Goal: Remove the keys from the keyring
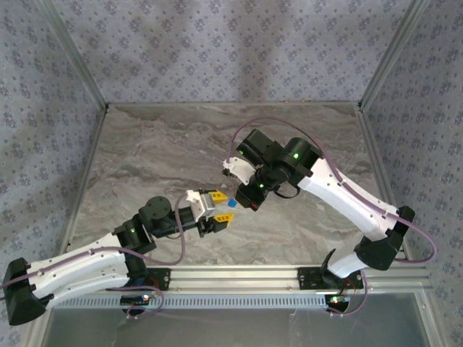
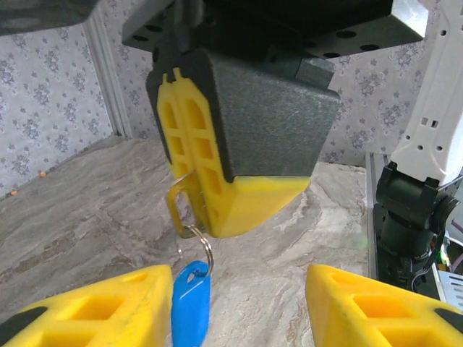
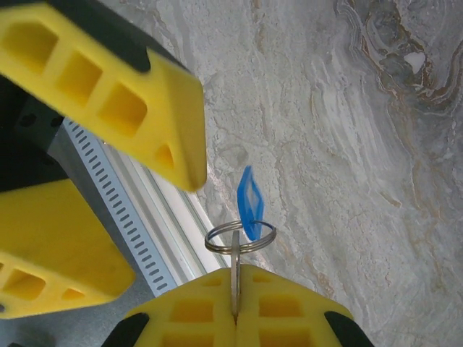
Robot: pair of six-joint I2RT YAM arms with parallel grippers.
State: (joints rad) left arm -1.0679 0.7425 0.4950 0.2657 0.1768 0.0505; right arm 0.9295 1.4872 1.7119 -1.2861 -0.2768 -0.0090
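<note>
My right arm (image 1: 347, 191) arches up from its base and bends back over the marble table (image 1: 145, 159), with the wrist turned down and to the left. My left arm (image 1: 87, 260) lies low and stretches toward the table's middle. The left gripper (image 1: 221, 211) is half open and closing, its yellow pads (image 2: 94, 307) apart, just beside the right gripper (image 3: 237, 278). The right gripper is clamped tight on a thin metal tab (image 3: 235, 285). A ring (image 3: 240, 237) hangs on that tab, up off the table, and the blue key (image 2: 192, 303) tag dangles from the ring. From my left wrist, the tag sits between the spread pads, close against one of them; whether it touches, I cannot tell.
</note>
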